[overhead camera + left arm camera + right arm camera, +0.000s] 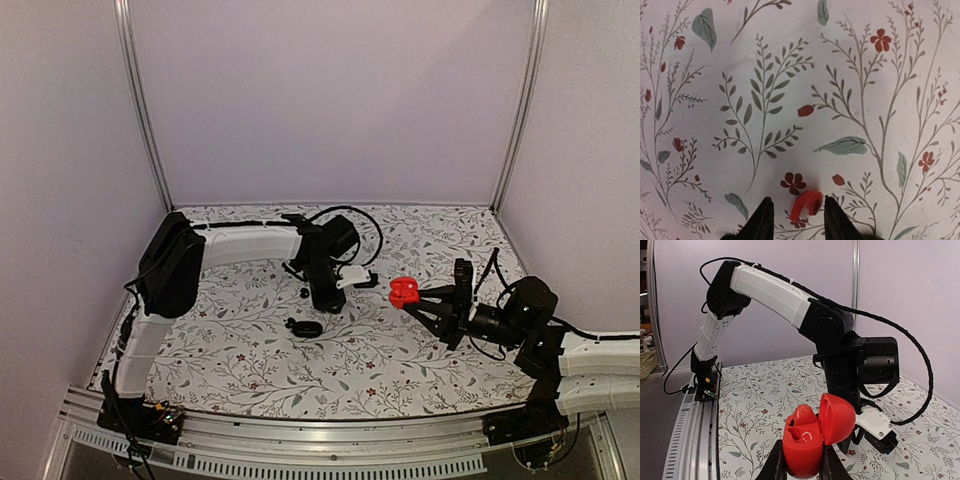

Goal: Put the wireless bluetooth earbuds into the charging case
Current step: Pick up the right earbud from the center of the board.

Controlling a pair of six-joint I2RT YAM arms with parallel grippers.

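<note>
From above, the desk (420, 370) wears a white cloth printed with grey-green sprigs and small red flowers. Plain pale lilac walls (330, 100) box it in, with aluminium posts (140, 110) at the back corners and an aluminium rail (330, 432) along the near edge. My left fingers (326, 300) point down at the middle of the cloth. My right fingers (422, 298) are clenched on the red charging case (403, 292), held up off the desk to the right of them. A black oval case (308, 327) lies on the cloth just nearer than my left fingers, with small black bits (303, 292) close by. At my left wrist the flowered cloth fills the view and a small red earbud (806, 205) lies on it between my two fingertips (762, 217). They bracket it without grasping it: cloth shows on its left side, and on its right I cannot tell whether there is contact. At my right wrist the fingertips (780, 462) pinch the lower half of the charging case, its domed lid (837, 417) flipped back to the right. A rounded red form sits inside, bud or moulding I cannot tell. Behind it stands my left arm (775, 295), white and black with a black cable looping round it, and a yellow basket (646, 365) shows at the far left edge.
</note>
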